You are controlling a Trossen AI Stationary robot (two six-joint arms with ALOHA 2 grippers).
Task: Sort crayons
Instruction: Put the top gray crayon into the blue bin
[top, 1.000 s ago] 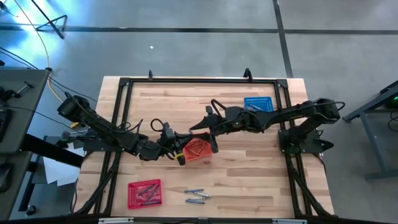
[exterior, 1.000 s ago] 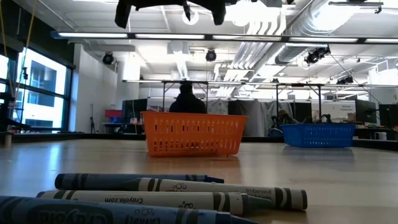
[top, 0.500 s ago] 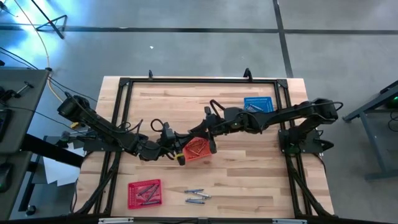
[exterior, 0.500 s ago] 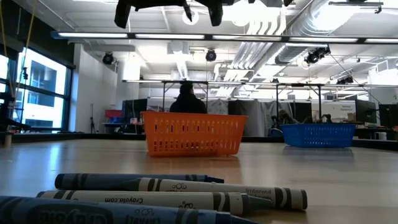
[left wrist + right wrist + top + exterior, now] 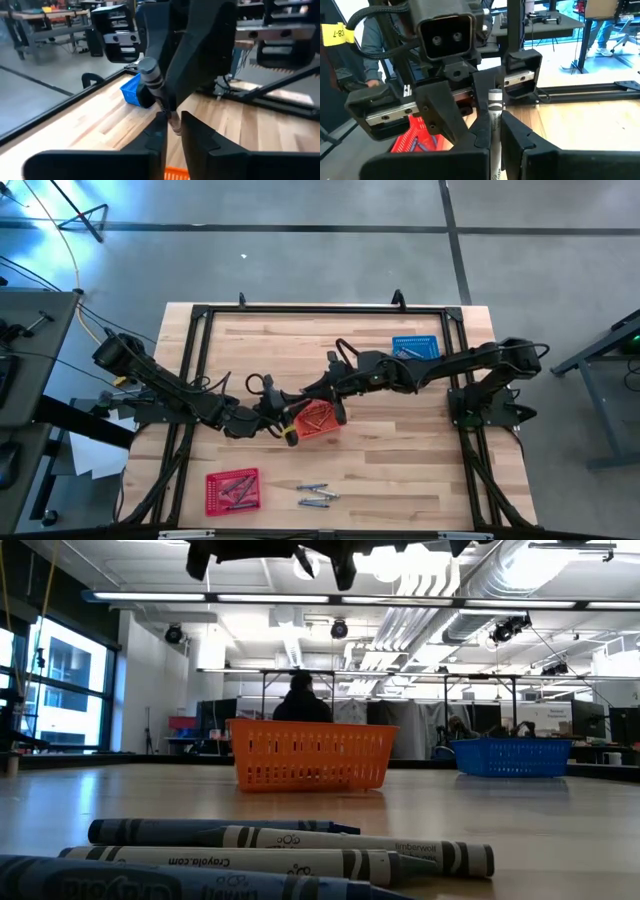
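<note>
Both pincers meet just above the orange basket (image 5: 318,420) at the middle of the surface (image 5: 400,470), and the step in hand looks like passing one crayon from arm to arm. The right pincer (image 5: 495,132) is pinching a grey crayon (image 5: 495,120) held upright, and the left wrist view shows that same crayon (image 5: 156,89) reaching down between the left pincer's (image 5: 172,131) fingers, which are opening to let go of its lower end. To do this well, the receiving fingers should grip firmly before the giving ones spread, and both arms should stay over the orange basket so that a slip drops the crayon inside, not onto the wood. The orange basket holds several red-orange crayons. The blue basket (image 5: 415,346), beyond the orange one toward the right arm's base, shows no contents I can make out. A red basket (image 5: 232,490), near the front edge on the left arm's side of the orange one, holds several crayons, and a few loose crayons (image 5: 316,495) lie just beside it.
</note>
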